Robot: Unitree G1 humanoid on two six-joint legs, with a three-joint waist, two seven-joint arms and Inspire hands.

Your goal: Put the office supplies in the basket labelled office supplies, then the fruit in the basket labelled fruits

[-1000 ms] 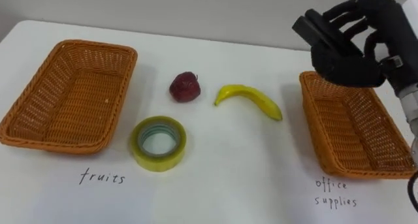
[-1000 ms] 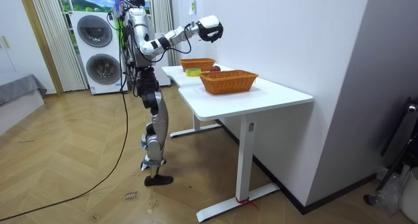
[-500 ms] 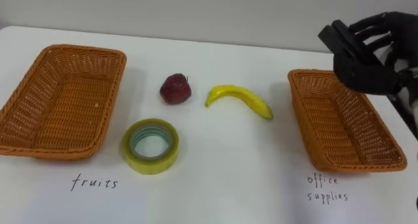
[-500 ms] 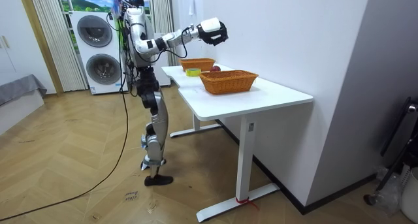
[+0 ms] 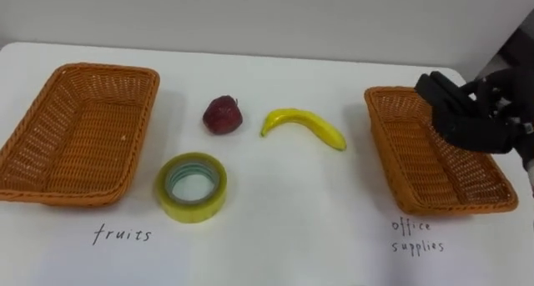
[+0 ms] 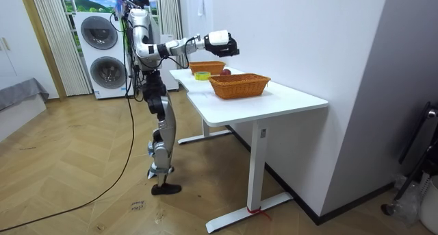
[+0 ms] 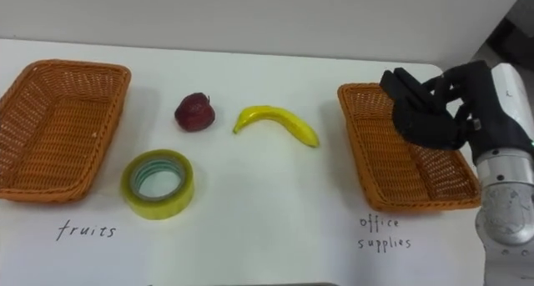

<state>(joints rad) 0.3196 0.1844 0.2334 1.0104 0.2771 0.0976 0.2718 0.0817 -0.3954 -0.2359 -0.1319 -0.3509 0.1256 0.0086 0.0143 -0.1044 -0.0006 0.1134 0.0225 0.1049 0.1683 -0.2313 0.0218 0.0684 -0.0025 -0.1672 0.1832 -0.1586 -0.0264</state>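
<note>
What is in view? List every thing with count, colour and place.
Woven wicker baskets: two, orange-brown, one at the table's left, one at its right.
Round fruit: one, dark red, between the baskets.
Curved banana: one, yellow, right of the fruit.
Roll of tape: one, yellow-green, nearer than the fruit.
Handwritten labels: two, black, one before each basket.
Flat table: one, white, bearing the baskets and loose items.
Washing machines: two, white, stacked behind the robot.
Right hand: one, black, over the right basket.
</note>
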